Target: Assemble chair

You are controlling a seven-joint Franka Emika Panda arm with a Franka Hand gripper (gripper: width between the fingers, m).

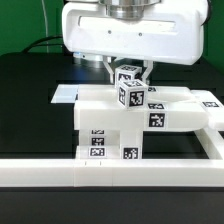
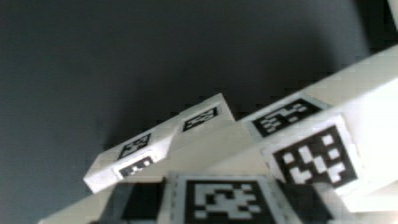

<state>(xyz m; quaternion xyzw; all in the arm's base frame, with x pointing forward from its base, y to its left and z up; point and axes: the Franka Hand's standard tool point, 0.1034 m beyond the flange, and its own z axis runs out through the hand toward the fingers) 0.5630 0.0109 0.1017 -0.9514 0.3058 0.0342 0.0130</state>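
In the exterior view my gripper (image 1: 128,82) hangs over the middle of the scene, shut on a small white chair piece (image 1: 130,96) with black-and-white tags. That piece stands upright, its lower end at the top of the joined white chair parts (image 1: 110,125). Whether it is seated there I cannot tell. Those parts are a blocky body with tags on its front (image 1: 97,141) and a slab (image 1: 165,110) reaching toward the exterior view's right. In the wrist view the held piece's tag (image 2: 221,200) sits between the dark fingers (image 2: 137,199), with tagged chair parts (image 2: 285,120) beyond.
A long low white border rail (image 1: 100,172) runs along the front and turns back at the exterior view's right (image 1: 214,140). The marker board (image 1: 65,94) lies flat on the black table (image 1: 25,110) at the exterior view's left, behind the chair parts.
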